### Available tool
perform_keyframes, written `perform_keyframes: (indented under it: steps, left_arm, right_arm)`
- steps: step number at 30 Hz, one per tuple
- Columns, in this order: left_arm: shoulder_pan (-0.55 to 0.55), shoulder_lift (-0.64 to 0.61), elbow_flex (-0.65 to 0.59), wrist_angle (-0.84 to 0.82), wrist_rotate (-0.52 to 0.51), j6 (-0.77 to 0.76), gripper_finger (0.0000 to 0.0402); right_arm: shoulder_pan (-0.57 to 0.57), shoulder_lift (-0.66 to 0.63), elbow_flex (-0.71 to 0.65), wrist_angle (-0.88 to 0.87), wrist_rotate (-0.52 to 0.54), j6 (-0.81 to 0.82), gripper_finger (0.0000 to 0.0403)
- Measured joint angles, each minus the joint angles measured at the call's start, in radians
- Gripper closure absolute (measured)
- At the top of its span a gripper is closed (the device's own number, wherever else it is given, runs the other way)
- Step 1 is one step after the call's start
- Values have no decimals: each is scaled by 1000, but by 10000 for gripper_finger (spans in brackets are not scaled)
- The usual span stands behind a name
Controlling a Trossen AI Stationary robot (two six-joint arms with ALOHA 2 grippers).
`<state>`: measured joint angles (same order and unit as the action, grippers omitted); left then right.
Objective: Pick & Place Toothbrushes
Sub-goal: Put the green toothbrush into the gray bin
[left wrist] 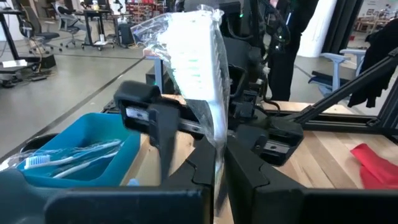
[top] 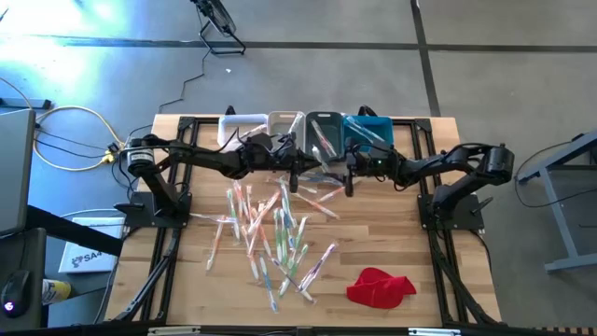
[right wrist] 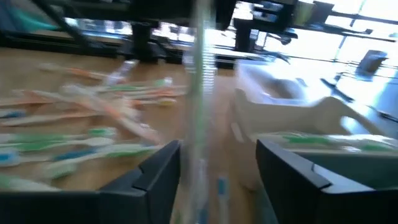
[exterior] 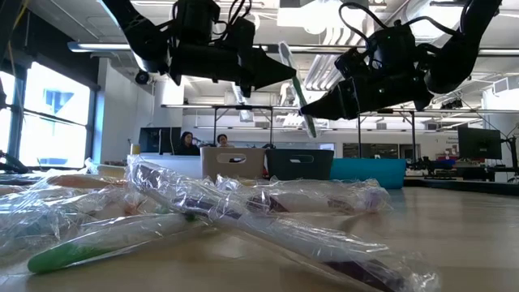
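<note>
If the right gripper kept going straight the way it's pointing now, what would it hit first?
Most likely the wrapped toothbrush standing between the fingers of the open right gripper, held up by the shut left gripper. Beyond it sits the left gripper itself, nose to nose in the high view, though depth is hard to judge.

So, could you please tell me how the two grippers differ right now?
The left gripper is shut on a wrapped toothbrush, while the right gripper is open, its fingers apart on either side of that same toothbrush. In the high view the left gripper sits in front of the beige bin, the right before the blue bin. Both hang above the table, facing each other.
</note>
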<state>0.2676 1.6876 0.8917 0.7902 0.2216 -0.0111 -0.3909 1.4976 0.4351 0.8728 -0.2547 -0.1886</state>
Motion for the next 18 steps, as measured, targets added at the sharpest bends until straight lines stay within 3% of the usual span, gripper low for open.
perform_keyframes:
  steps: [5, 12, 18]
  left_arm:
    - [3, -17, 0, -12, -15, 7, 390]
    - [48, -83, -1, -111, -1, 3, 390]
    - [107, -159, 0, -209, -12, 3, 390]
  right_arm:
    - [0, -1, 0, 6, 137, 0, 161]
    - [-2, -43, 0, -3, 19, 5, 142]
    - [-2, -63, 0, -13, 84, 9, 141]
